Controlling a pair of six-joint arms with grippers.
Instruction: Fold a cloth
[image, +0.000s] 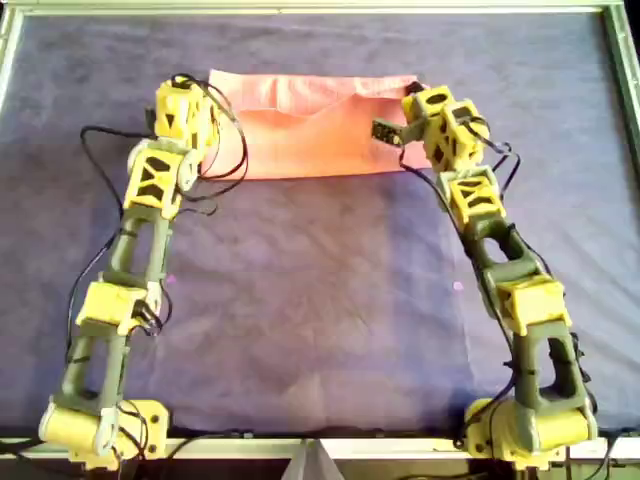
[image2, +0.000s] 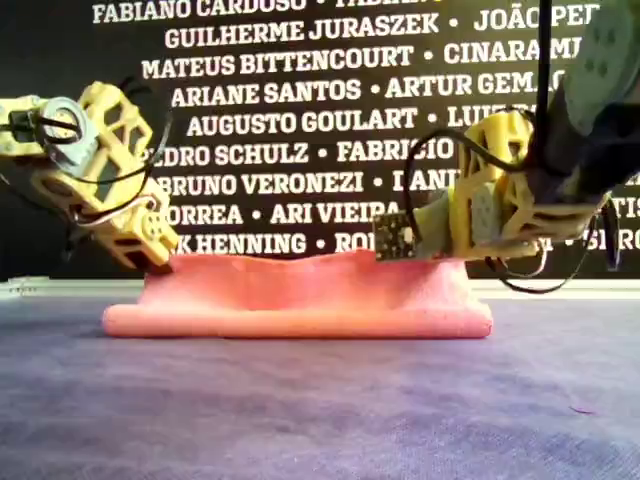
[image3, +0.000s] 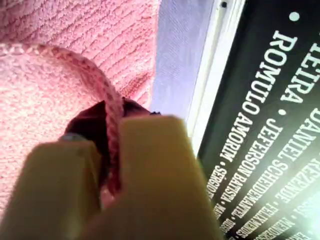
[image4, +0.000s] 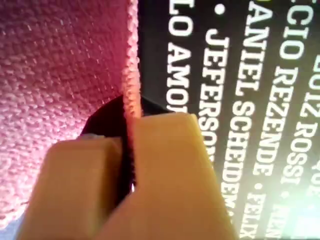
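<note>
The salmon-pink cloth (image: 310, 135) lies doubled over near the table's far edge, its folded edge facing the arm bases. In the exterior view the cloth (image2: 300, 295) has its upper layer sagging in the middle between two held corners. My left gripper (image: 210, 95) is at the cloth's far corner on the overhead view's left, and the left wrist view shows this gripper (image3: 111, 165) shut on the cloth's hem (image3: 107, 100). My right gripper (image: 412, 97) is at the far corner on the overhead view's right. The right wrist view shows that gripper (image4: 127, 165) shut on the cloth's edge (image4: 131, 75).
A dark purple-grey covering (image: 320, 300) spreads over the table inside a white frame (image: 320, 8). A black banner with white names (image2: 330, 120) stands just behind the far edge, close to both grippers. Cables loop off both arms.
</note>
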